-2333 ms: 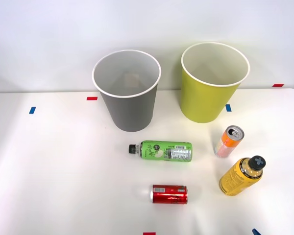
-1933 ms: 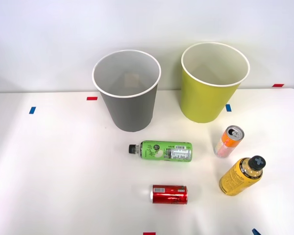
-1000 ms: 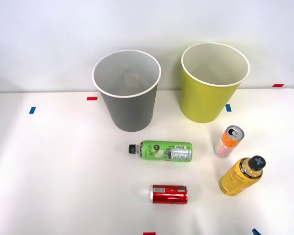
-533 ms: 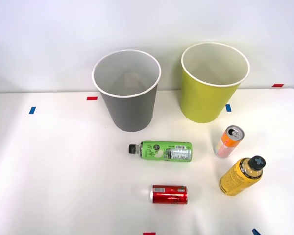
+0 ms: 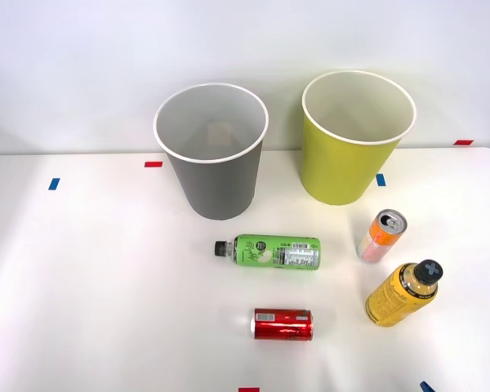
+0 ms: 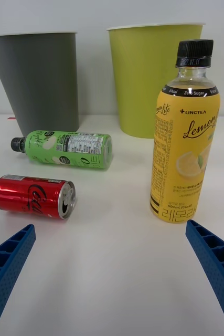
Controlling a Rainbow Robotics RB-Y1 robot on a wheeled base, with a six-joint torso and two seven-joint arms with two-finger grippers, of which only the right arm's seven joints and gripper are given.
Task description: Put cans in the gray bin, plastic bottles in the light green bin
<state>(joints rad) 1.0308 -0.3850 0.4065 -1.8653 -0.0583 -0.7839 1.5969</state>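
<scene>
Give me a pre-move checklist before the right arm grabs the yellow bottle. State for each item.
1. Right claw open: ok.
2. Yellow bottle upright, cap on: ok.
3. Bottle lined up between the fingers: not ok, it sits toward one finger.
4. Red can and green bottle apart from the yellow bottle: ok.
5. Light green bin upright, mouth open: ok.
6. Orange can clear of the lift path: cannot tell.

red can [image 6: 33, 196] — glossy metal | yellow bottle [image 6: 184, 142] — glossy plastic
</scene>
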